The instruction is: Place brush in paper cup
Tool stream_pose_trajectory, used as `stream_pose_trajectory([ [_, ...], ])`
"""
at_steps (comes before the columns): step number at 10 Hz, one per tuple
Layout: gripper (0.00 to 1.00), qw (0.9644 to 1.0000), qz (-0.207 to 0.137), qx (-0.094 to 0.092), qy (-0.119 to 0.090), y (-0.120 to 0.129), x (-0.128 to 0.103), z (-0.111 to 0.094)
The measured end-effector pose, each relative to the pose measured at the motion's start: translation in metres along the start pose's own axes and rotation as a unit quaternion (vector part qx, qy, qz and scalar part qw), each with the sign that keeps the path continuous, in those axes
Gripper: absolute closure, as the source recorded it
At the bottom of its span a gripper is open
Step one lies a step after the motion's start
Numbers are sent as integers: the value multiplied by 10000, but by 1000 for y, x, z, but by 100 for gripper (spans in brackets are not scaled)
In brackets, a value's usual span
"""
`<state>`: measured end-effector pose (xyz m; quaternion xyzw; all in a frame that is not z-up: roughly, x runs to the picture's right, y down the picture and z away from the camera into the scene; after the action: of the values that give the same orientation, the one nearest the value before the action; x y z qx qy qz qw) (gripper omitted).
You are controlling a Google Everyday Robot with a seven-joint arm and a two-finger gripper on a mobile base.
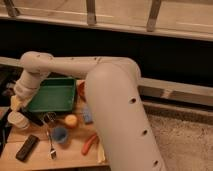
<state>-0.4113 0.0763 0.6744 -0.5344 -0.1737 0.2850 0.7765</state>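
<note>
Transport step: gripper (17,103) sat just above off-white round paper cup (18,120), clenched, apparently on slim black brush (33,118). Next: centre brush tip over rim, release.

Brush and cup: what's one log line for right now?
gripper: shut on brush, over paper cup, beside green tray | brush: slanting past paper cup rim, not inside yet

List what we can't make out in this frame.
- Camera view: tool, shut, near the paper cup at left; whether it grips the brush is too blurred to tell.
- Camera view: right side of the table is hidden by the arm.
- Camera view: red bowl is mostly covered by the arm.
</note>
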Motion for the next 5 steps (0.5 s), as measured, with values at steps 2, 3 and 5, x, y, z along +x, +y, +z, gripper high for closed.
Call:
stream_pose_trajectory([
  [2,100,9996,-141,-181,144,5,-2,15],
  [3,100,9995,-174,-221,171,7,-3,19],
  [5,100,9995,-159,-212,160,6,-2,17],
])
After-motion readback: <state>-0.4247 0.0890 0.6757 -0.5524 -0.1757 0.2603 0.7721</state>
